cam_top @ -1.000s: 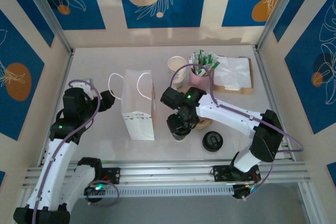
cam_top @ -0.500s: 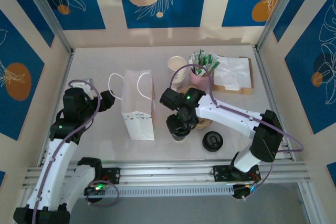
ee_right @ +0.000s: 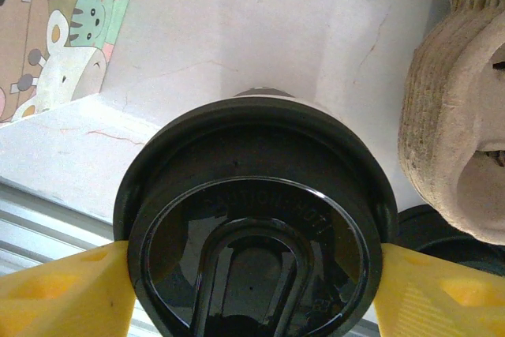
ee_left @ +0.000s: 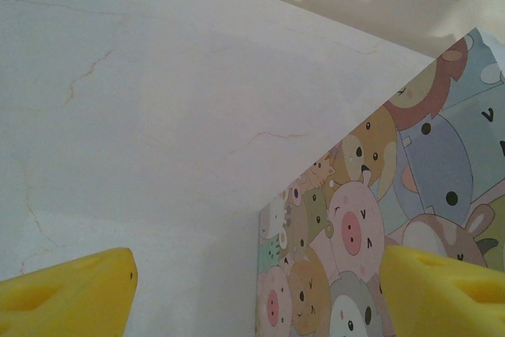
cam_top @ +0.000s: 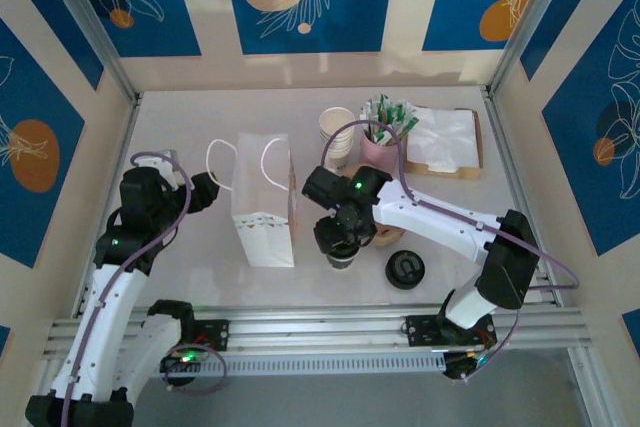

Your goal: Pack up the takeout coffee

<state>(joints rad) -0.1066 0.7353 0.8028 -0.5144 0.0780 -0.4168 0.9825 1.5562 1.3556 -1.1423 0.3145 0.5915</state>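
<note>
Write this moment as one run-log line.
right claw: part open around black-lidded cream paper cup | left claw: open beside white paper bag

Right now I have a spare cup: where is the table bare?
Bare table: the back left corner beside the paper bag, and the strip behind it. Crowded: the back right with cup stack, sachet cup and napkins, and the middle, where the right end effector is part open around the takeout coffee beside the loose lid.
</note>
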